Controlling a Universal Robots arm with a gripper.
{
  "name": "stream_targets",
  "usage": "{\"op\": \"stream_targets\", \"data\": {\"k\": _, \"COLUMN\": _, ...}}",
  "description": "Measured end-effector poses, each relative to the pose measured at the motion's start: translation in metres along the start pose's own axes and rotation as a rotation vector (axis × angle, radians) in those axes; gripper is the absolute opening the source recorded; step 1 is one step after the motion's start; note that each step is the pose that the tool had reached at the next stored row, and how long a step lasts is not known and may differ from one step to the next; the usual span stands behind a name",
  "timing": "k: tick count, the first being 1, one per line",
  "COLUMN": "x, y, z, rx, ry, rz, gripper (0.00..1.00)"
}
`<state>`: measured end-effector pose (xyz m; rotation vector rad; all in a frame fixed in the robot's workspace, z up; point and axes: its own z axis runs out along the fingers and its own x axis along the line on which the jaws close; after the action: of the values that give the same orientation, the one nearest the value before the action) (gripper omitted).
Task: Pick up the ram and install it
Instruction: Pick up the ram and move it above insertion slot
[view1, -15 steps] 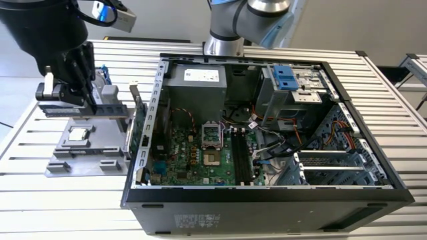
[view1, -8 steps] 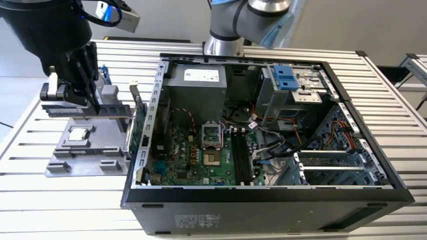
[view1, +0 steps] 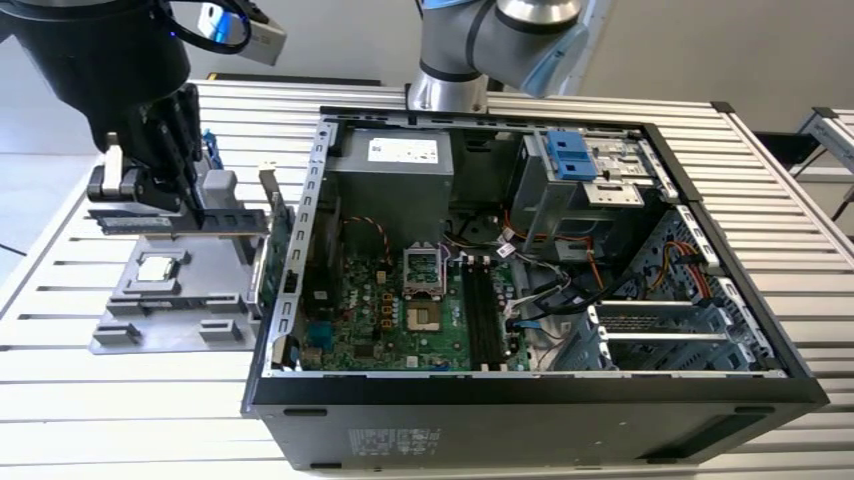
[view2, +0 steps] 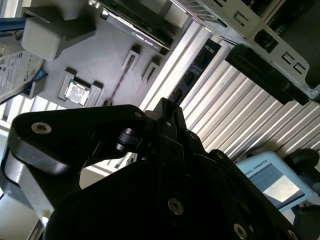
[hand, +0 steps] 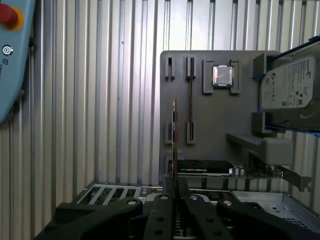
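End effector (view1: 187, 212) grips the ram (view1: 230, 226) above the grey fixture (view1: 174, 300), at 9 o'clock from the case (view1: 534, 420) in the exterior view. Risk: a slip could tilt the stick, spoiling insertion.

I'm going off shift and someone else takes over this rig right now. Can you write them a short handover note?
Gripper: jaws shut on the ram, held edge-on above the grey parts tray, beside the open computer case.
Done: ram gripped and apparently out of its tray holder.
Left: ram not installed; the motherboard's black slots look empty.
Also on the tray: processor chip and hard drive.
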<state>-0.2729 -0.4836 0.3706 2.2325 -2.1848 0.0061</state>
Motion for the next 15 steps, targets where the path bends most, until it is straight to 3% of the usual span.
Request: {"op": "stream_targets", "data": {"k": 15, "x": 0.0001, "y": -0.0066, "z": -0.0001, "rx": 0.0000, "ry": 0.0004, "rz": 0.000, "gripper": 0.00}}
